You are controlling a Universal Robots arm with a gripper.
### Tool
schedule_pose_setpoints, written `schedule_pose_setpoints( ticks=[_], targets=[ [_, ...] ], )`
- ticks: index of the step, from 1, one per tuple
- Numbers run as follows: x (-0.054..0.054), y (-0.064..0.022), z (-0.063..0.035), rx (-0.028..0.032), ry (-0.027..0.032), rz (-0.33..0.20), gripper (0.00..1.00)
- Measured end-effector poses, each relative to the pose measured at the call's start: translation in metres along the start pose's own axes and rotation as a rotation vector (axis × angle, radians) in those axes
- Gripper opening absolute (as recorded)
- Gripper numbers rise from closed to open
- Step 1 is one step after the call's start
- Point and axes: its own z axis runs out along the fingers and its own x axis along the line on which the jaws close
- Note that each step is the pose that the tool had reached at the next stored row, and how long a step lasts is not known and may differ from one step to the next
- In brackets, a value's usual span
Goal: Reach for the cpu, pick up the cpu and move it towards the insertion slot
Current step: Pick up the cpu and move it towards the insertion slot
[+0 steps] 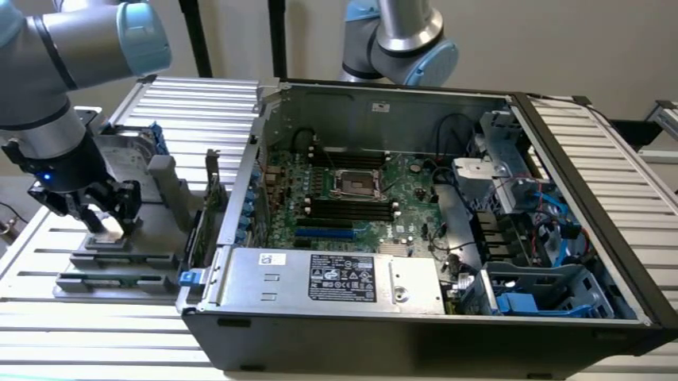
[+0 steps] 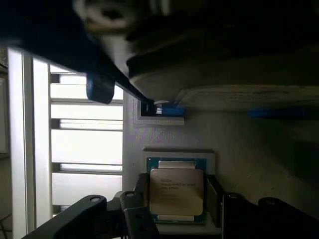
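The cpu [image 2: 177, 191], a small square chip with a silver-grey lid on a green board, lies flat in a white-rimmed holder [image 2: 209, 155] on a grey fixture [image 1: 117, 255]. My gripper [image 2: 177, 201] is lowered over it, one dark finger [image 2: 141, 199] against one side of the chip and the other finger [image 2: 215, 195] against the opposite side. In the exterior view the gripper [image 1: 106, 226] stands at the far left, outside the computer case. The insertion slot [image 1: 353, 184], a square socket, sits in the middle of the green motherboard inside the open case.
A silver hard drive with blue brackets [image 1: 132, 151] stands just behind the fixture. The open black computer case [image 1: 424, 333] takes up the middle and the exterior view's right, with a power supply [image 1: 339, 278] at its front. A second arm [image 1: 408, 48] hangs behind the case.
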Motion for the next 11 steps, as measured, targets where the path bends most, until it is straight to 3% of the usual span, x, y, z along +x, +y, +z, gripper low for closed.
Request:
schedule_pose_setpoints(
  ticks=[5, 11],
  targets=[
    [0.000, 0.0001, -0.0068, -0.0001, 0.0003, 0.000, 0.55],
    [0.000, 0.0001, -0.0300, -0.0003, 0.0003, 0.000, 0.55]
  ],
)
